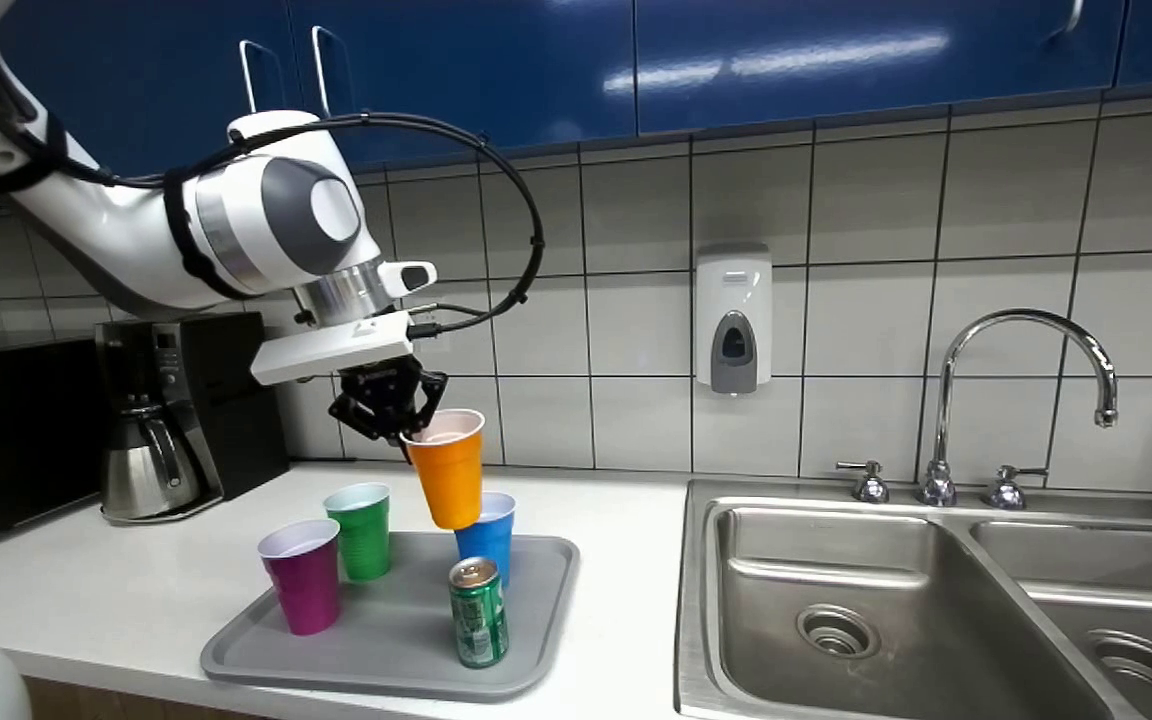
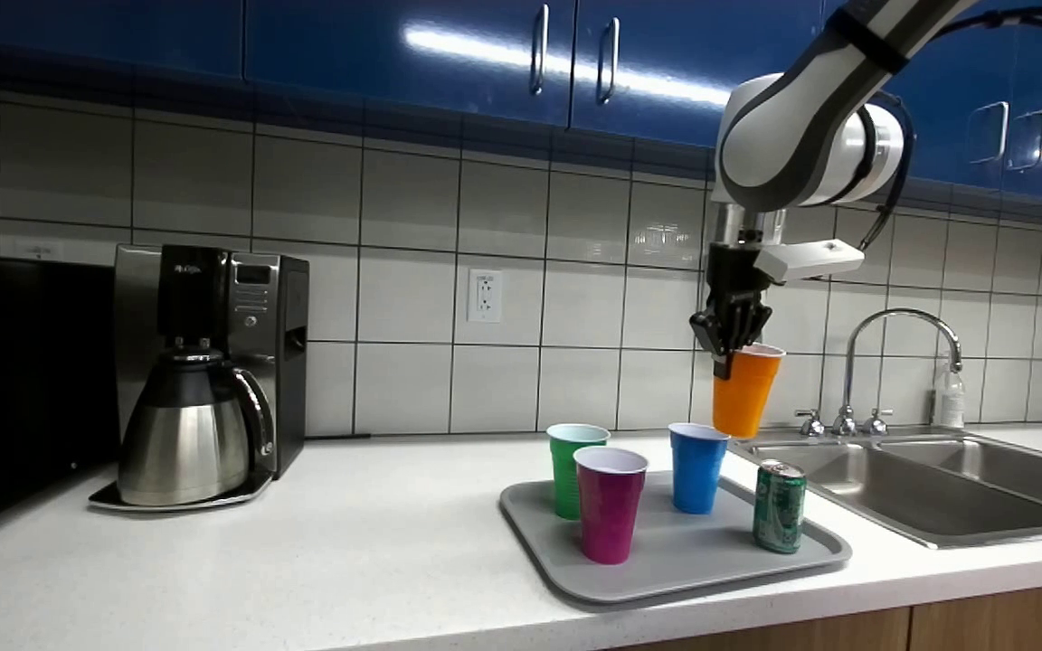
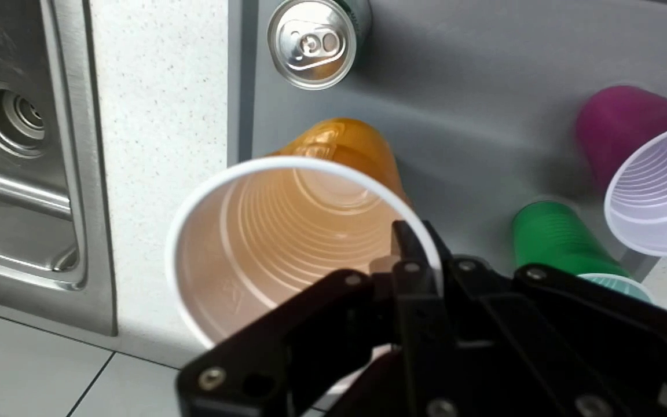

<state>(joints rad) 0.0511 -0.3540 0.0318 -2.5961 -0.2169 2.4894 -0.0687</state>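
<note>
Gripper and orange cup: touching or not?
Touching. The wrist view shows the gripper pinching the orange plastic cup at its rim, one fingertip inside, the other outside.

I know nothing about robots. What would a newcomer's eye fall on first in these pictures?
Probably the bright orange cup, hanging tilted in the air, its rim pinched by the black pincer of a white arm. Lower down, on a gray tray, stand a purple cup, a green cup, a blue cup and a green can. The steel sink lies to the tray's right in both exterior views.
</note>
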